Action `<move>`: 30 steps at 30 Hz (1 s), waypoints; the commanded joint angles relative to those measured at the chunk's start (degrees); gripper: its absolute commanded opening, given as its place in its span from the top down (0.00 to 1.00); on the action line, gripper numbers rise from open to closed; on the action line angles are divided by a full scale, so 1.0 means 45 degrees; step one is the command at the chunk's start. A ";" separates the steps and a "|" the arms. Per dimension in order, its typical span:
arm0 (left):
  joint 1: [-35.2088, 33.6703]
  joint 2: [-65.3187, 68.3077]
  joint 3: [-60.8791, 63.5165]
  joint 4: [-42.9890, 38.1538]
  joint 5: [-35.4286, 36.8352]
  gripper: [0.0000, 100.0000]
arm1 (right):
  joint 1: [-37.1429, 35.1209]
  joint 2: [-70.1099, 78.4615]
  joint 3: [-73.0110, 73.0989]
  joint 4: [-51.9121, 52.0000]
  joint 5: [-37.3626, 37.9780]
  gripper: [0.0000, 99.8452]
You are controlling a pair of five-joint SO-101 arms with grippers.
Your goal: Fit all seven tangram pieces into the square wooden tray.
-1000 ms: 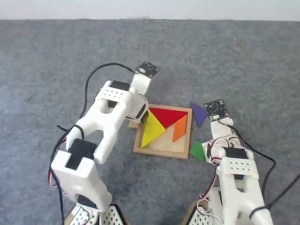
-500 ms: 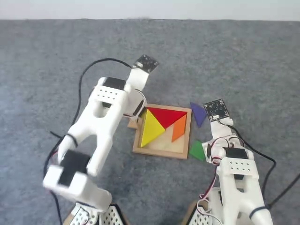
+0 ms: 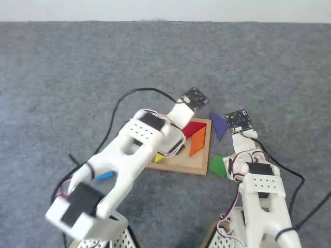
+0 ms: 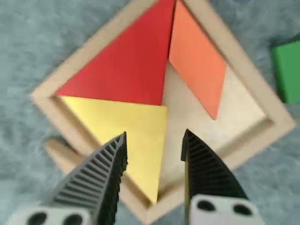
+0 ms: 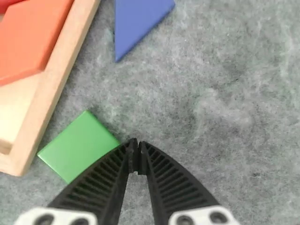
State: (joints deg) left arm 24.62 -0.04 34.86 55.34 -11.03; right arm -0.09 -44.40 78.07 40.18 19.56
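under halfway: red triangle (image 4: 126, 70), yellow triangle (image 4: 131, 126), orange piece (image 4: 197, 65) seated in the wooden tray (image 4: 47, 101); green square (image 5: 77, 145), blue triangle (image 5: 138, 18) lying outside on the surface. left gripper (image 4: 154, 136) fingers spread, empty, over the yellow triangle; right gripper (image 5: 136, 143) fingers closed, empty, just beside the green square.

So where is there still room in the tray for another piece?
There is bare wood between the yellow triangle, the orange piece and the tray rim; the open left hand hangs above it. The carpet beyond the blue triangle and green square is free too. Between those two and the rim it is crowded.
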 commanded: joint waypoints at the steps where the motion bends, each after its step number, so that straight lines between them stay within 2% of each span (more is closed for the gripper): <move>1: -0.0078 0.0821 -0.0049 -0.0723 0.0137 0.82 | -0.0107 -0.0225 -0.0098 -0.0107 0.0156 0.99; 10: -0.1739 0.0176 0.0147 -0.0547 -0.0449 0.82 | -0.0107 -0.0225 -0.0098 -0.0107 0.0156 0.99; 16: -0.1973 -0.0156 0.0205 -0.0527 -0.0781 0.82 | -0.0107 -0.0225 -0.0098 -0.0107 0.0156 0.99; 23: -0.2188 -0.3888 0.0459 0.0938 -0.0742 0.82 | -0.0107 -0.0225 -0.0098 -0.0107 0.0156 0.99; 26: -0.2989 -0.5197 0.0752 0.1250 -0.0254 0.82 | -0.0107 -0.0225 -0.0098 -0.0107 0.0156 0.99; 30: -0.4357 -0.5118 0.0928 0.1172 0.1055 0.82 | -0.0107 -0.0225 -0.0098 -0.0107 0.0156 0.99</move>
State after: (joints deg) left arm 8.62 -20.97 39.43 60.35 -10.77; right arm -0.09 -44.40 78.07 40.18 19.56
